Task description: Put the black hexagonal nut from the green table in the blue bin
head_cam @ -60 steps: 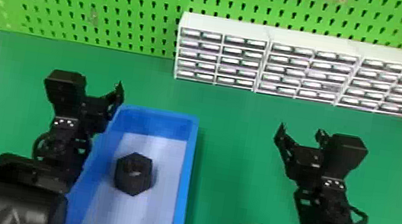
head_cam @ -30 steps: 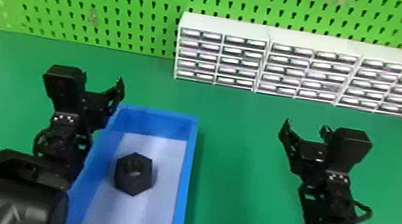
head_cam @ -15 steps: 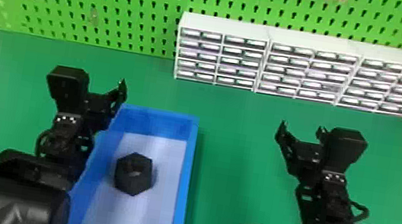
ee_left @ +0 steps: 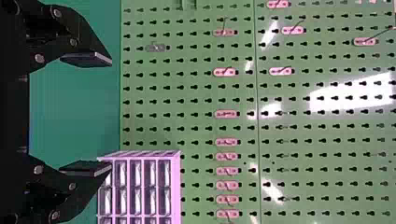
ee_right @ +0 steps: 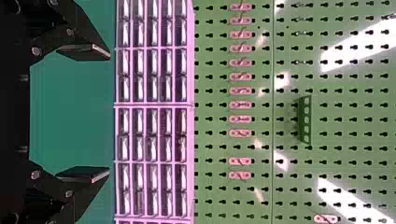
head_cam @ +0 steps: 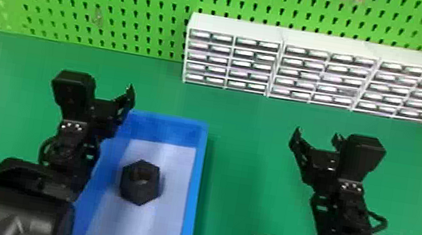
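Nut [head_cam: 139, 190] seemingly has room within blue bin's [head_cam: 195, 189] edges (left gripper [head_cam: 111, 97], right gripper [head_cam: 317, 136] spread)

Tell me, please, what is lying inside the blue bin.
The black hexagonal nut lies inside the blue bin, on its pale bottom, hole facing up. The left arm covers part of the bin's left side, and the bottom directly beneath the nut is hidden.

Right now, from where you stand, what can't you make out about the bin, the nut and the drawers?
- Part of the blue bin's left side: head view, behind the left arm.
- The bin's near end: head view, cut off by the bottom edge.
- The black hexagonal nut's underside: head view, hidden by its own body.
- What the white drawer units hold: head view, too small to tell.
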